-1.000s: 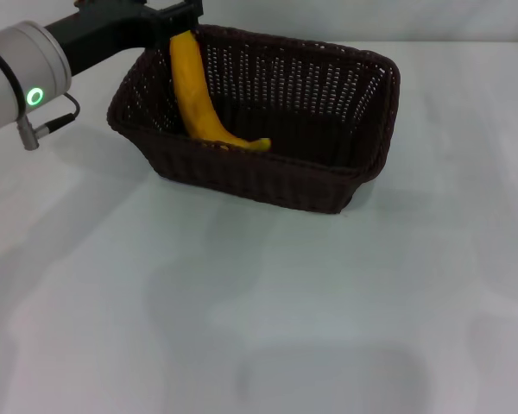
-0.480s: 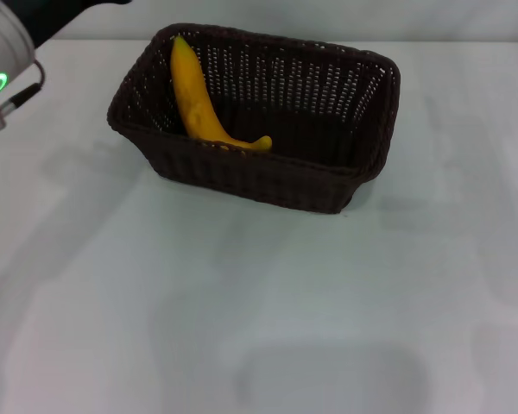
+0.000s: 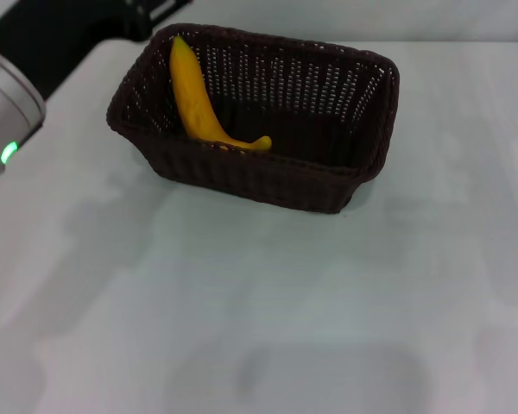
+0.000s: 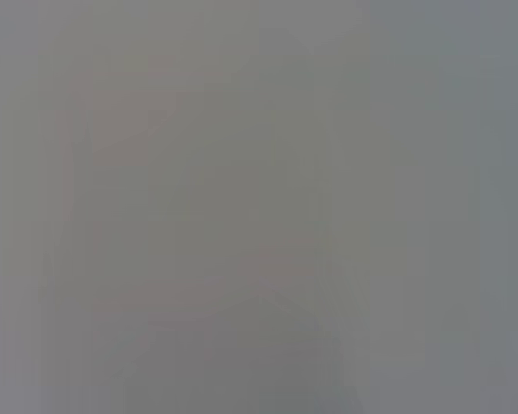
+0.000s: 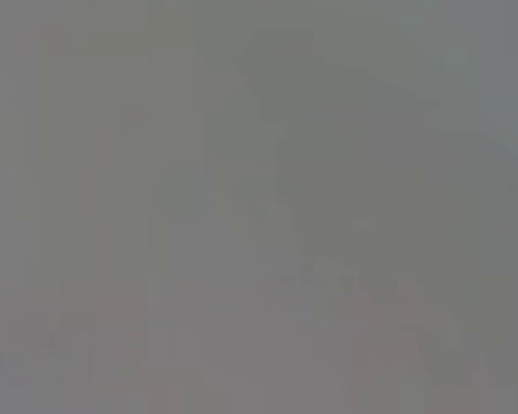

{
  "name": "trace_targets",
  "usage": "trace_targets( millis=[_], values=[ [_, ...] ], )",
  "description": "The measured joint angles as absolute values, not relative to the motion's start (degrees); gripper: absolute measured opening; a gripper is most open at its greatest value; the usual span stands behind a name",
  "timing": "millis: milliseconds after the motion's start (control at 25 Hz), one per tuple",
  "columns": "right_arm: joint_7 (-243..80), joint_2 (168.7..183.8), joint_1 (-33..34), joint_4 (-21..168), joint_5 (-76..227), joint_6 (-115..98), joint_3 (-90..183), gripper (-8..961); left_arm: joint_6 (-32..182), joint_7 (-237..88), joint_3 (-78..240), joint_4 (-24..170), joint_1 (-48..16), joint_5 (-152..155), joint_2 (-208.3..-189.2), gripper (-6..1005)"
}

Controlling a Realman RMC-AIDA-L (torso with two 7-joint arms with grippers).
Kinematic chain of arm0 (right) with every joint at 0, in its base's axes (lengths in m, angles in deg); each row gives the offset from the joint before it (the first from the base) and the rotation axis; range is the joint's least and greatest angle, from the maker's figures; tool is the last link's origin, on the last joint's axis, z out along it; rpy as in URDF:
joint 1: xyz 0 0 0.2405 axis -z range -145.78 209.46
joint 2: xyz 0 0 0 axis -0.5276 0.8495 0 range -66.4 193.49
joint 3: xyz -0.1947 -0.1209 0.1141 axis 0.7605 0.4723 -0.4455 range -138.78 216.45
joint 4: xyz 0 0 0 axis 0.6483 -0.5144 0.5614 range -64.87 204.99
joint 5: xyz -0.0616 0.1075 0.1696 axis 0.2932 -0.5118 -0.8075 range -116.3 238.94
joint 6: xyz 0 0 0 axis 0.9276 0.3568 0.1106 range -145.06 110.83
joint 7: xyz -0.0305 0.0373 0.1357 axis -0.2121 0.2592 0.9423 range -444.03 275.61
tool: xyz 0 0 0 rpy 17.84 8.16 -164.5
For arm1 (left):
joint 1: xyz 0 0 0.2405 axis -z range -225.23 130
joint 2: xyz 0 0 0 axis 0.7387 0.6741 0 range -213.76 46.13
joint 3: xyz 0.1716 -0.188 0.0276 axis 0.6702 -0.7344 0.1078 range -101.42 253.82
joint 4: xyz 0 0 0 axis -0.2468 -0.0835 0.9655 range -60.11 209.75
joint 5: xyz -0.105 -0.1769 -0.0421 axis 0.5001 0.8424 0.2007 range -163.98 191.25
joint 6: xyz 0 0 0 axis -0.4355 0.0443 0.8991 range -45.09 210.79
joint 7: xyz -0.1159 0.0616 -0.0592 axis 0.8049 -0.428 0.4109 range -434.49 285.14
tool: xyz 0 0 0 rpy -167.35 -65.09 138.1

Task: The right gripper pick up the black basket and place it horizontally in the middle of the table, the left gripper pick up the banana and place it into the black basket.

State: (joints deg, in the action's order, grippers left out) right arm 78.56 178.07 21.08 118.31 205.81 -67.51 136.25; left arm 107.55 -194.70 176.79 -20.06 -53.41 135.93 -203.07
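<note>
While no writing shows, the banana (image 3: 198, 99) lies inside the black basket (image 3: 268, 181).

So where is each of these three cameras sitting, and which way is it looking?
Head view: on the robot's head, looking forward and down at the black basket holding the banana on the table; the left arm shows at the upper left.
Left wrist view: on the left wrist; only featureless grey.
Right wrist view: on the right wrist; likewise.
Shared: nothing recognisable.
</note>
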Motion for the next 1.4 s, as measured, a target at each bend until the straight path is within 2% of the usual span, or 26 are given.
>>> trace_targets(
  millis=[520, 800, 1400],
  values=[
    [78.6, 177.67, 21.3, 119.9, 205.7, -61.7, 136.0, 723, 111.4, -212.2, 183.0, -22.8, -61.4, 140.0, -203.17, 887],
    [78.6, 176.86, 21.2, 119.9, 203.4, -59.7, 135.9, 723, 107.6, -219.1, 182.5, -23.3, -64.2, 150.0, -203.33, 887],
    [78.6, 175.36, 17.6, 118.9, 199.0, -54.6, 135.9, 723, 93.4, -223.7, 180.3, -26.4, -64.8, 152.0, -203.58, 886]
  ],
)
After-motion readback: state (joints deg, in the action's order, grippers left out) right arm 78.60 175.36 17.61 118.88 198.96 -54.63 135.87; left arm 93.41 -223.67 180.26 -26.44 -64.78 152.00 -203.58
